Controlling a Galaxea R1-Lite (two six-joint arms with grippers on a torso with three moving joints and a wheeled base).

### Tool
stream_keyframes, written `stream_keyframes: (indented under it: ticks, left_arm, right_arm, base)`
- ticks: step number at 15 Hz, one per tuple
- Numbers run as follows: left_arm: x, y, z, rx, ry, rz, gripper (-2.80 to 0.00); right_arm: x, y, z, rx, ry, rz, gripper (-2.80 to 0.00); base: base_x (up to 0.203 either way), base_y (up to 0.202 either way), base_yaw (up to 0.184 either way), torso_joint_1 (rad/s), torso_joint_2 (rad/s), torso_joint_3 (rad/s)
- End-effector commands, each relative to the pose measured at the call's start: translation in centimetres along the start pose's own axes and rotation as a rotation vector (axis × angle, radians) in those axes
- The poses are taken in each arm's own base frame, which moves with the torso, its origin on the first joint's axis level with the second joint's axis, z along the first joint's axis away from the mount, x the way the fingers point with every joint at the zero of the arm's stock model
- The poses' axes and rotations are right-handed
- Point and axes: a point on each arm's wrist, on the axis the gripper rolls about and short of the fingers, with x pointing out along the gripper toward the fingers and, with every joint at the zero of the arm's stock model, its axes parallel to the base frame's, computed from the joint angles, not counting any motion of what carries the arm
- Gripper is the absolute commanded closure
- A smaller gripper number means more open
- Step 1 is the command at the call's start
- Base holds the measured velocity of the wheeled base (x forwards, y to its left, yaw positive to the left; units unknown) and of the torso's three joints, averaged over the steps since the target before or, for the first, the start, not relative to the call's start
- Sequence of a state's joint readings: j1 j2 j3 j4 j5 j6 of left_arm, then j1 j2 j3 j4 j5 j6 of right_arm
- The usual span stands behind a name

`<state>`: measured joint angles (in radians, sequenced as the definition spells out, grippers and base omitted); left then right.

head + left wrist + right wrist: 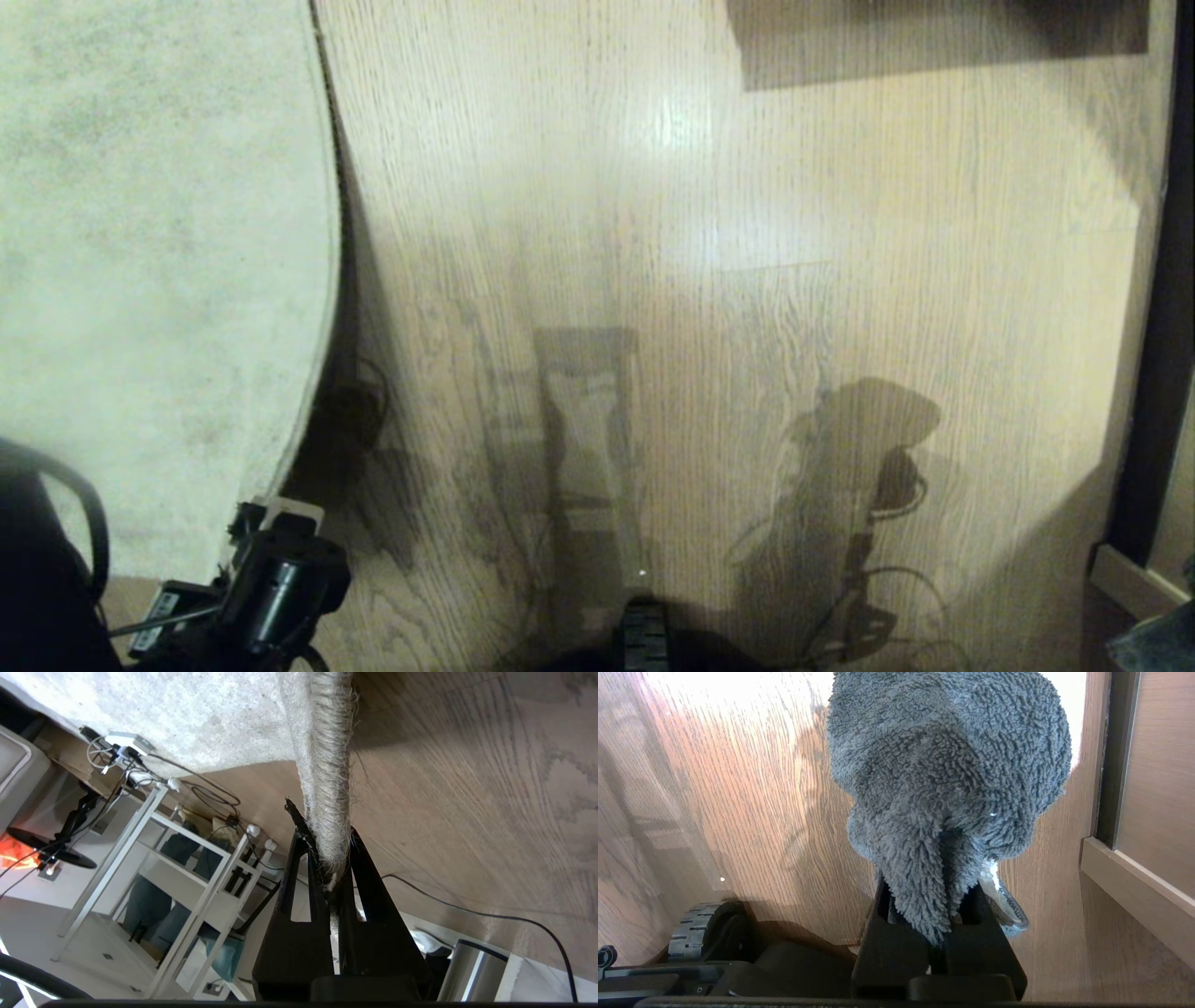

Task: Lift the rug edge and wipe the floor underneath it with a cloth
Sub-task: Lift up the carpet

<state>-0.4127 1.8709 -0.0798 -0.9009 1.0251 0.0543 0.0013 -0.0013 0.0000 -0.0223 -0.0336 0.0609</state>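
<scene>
Two grippers clamped, left gripper (329, 858) pinching rug edge (327, 765), right gripper (931, 905) gripping cloth (948, 765)

Head view staying dim and soft; pale glare patch shining on light brown wood-grain plank floor (672, 121), robot's dark shadows lying nearer camera than glare. Straight lines bowing toward frame edges. Right wrist view: bright light washing out floor beyond dark blue-grey fuzzy cloth (948, 779). Left wrist view showing crisp, evenly lit floor grain.
</scene>
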Motion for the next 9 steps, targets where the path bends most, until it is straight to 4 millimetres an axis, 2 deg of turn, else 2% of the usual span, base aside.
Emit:
stream_keyframes:
  ticks: [1,9]
  left_arm:
    - [0.3,0.3,0.0,-0.019,0.011,0.020,0.00]
    - [0.8,2.2,0.6,-0.154,-0.007,0.055,0.00]
  right_arm:
    - [0.0,0.0,0.0,0.000,0.001,0.000,0.00]
    - [0.0,0.0,0.0,0.000,0.001,0.000,0.00]
  base:
    - [0.000,0.000,0.000,0.000,0.00,0.000]
    - [0.000,0.000,0.000,0.000,0.00,0.000]
